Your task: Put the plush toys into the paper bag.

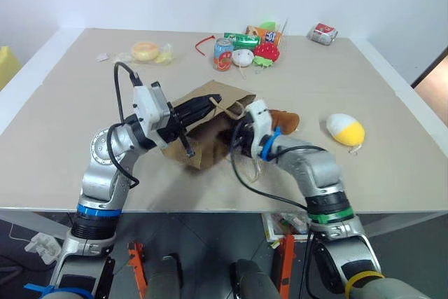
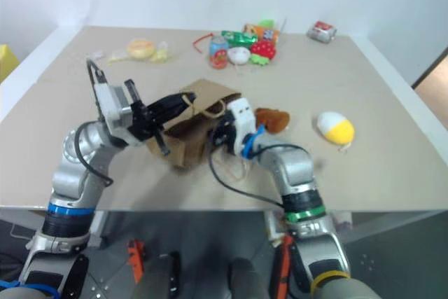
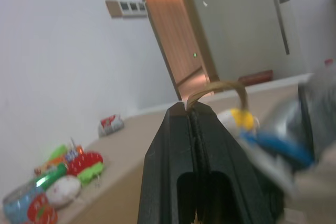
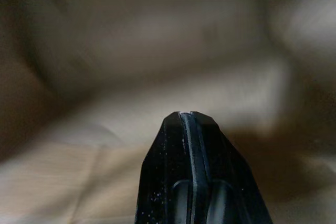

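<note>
1. Paper bag [image 1: 210, 127] lying on its side mid-table, mouth toward the right arm, upper edge lifted.
2. Left gripper [image 1: 204, 108] pinched shut on a cord handle [image 3: 218, 88] of the bag; the tan loop rises just past the closed fingertips in the left wrist view.
3. Right gripper [image 4: 188, 116] pushed in at the bag's mouth, fingers pressed together, nothing seen between them; brown paper all round in its wrist view.
4. Brown furry toy [image 1: 283, 120] lying on the table just beside the bag's mouth, behind the right wrist, apparently still outside.
5. Egg-shaped toy [image 1: 346, 129], half white and half yellow, well apart to the right, untouched.
6. Step in hand, as judged: holding the mouth up and spreading the bag open; neither toy loaded.
7. Next move likely calls for: keeping the handle raised, drawing the right gripper out, opening it, and taking one of the two toys.
8. Risk: bag slumping shut if the handle sags.
</note>
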Robot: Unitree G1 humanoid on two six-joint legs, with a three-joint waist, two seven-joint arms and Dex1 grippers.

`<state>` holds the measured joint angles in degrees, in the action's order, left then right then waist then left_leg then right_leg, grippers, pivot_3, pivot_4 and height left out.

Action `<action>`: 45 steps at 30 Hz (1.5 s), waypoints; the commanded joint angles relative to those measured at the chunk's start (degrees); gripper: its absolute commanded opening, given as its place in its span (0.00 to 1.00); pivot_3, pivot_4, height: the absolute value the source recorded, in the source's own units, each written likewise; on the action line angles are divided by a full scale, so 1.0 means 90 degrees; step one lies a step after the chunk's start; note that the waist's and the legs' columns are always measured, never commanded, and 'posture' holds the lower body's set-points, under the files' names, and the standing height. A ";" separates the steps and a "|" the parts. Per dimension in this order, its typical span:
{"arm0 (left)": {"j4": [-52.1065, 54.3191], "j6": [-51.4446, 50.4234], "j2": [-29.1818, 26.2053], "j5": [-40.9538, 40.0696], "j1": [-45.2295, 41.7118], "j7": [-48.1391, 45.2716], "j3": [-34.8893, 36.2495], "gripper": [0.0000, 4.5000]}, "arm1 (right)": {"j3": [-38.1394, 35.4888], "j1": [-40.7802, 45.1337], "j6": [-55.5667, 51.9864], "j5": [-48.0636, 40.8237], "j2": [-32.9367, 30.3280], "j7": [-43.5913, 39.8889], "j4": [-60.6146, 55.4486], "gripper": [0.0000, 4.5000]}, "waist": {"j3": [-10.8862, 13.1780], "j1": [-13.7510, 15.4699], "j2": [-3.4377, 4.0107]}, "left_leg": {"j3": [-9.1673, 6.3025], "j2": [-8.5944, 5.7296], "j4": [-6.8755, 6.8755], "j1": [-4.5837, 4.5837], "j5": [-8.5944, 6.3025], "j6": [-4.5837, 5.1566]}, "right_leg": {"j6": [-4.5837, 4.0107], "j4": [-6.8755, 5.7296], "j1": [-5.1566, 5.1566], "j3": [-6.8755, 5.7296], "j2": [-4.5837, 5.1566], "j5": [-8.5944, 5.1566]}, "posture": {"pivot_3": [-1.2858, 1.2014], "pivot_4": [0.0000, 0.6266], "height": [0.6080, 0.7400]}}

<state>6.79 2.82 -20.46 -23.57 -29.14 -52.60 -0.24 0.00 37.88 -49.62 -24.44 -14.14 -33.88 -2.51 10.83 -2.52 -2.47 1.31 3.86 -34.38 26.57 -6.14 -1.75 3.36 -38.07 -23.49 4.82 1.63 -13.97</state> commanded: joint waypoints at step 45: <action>0.0203 -0.0058 -0.0139 -0.0344 -0.0005 0.0096 0.0213 0.00 | -0.0973 -0.0230 0.3087 0.2212 -0.2876 0.0923 0.3865 0.51 | 0.0005 -0.0020 0.0010 | 0.0013 -0.0019 0.0001 -0.0007 -0.0003 0.0003 | 0.0027 0.0003 0.0002 0.0025 0.0011 -0.0041 | 0.52 0.24 1.00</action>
<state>6.93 2.11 -21.27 -25.56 -28.32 -51.99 0.49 -8.87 36.16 -21.48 -5.20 -39.85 -25.73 32.83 10.88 -2.70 -2.38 1.42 3.69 -34.37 26.50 -6.17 -1.72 3.60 -38.04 -23.46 5.03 1.73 -14.34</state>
